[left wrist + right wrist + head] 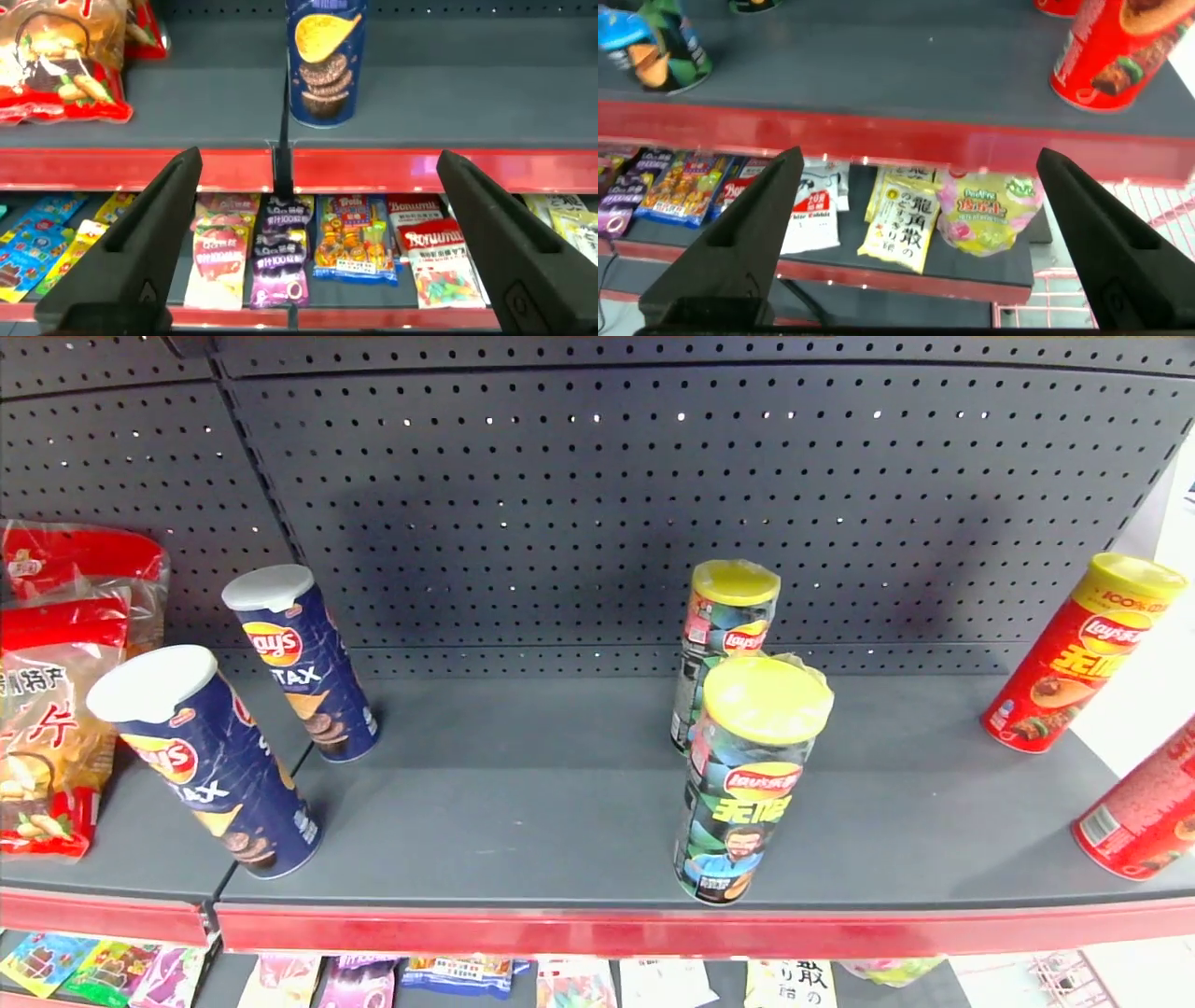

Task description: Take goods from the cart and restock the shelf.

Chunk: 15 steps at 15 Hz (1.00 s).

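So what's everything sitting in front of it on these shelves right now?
Navy cans: 2, white lids, upper shelf's left part.
Green cans: 2, yellow lids, middle, one behind the other.
Red cans: 2, right end.
Snack bags: several, red and orange, far left.
Upper shelf: 1, grey, red front edge.
Pegboard: 1, dark grey, behind.
Small packets: many, mixed colours, lower shelf.
Cart: 1, pink wire, lower right.
Left pincer: 1, black, open.
Right pincer: 1, black, open.
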### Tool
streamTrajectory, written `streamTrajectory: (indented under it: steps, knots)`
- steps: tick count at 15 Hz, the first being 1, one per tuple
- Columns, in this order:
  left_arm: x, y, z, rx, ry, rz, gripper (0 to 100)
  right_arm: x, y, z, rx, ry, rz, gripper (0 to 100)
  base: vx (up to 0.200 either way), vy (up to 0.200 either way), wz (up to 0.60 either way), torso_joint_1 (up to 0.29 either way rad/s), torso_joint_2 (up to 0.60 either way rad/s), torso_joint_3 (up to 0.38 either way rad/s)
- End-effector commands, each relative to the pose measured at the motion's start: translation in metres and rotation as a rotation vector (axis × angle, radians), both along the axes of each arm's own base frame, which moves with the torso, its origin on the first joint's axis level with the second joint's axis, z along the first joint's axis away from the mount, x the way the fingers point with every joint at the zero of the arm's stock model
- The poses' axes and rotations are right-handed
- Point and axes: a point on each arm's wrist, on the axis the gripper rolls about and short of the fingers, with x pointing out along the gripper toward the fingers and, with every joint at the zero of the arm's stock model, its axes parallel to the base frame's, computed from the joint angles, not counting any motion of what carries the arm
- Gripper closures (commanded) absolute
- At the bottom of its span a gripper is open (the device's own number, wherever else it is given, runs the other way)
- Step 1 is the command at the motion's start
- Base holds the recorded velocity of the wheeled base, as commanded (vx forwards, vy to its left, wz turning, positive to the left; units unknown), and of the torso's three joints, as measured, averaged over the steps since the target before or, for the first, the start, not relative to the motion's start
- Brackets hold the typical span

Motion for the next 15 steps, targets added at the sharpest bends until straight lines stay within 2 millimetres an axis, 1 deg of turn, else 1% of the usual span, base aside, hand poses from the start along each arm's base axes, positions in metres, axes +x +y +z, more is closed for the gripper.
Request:
streamTrajectory:
  steps: [1,5,8,15]
  knots:
    - [0.0000,0.0000,0.0000,-0.001,0.000,0.000,0,0.0001,0.0000,0.0002,0.000,0.000,0.001,0,0.000,0.000,0.00,0.000,0.00,0.000]
    - [0.0000,0.0000,0.0000,0.000,0.000,0.000,0,0.0001,0.0000,0.0001,0.002,0.001,0.003,0,0.000,0.000,0.00,0.000,0.00,0.000]
    - [-0.0001,0.0000,0.0004,-0.001,-0.002,0.000,0,0.0001,0.0003,0.0002,0.003,0.000,0.013,0,0.000,-0.200,0.00,-0.006,0.00,0.004]
    - [0.0000,0.0000,0.0000,-0.004,0.000,0.000,0,0.0000,0.0007,0.0002,0.003,0.000,0.033,0,0.000,0.000,0.00,0.000,0.00,0.000]
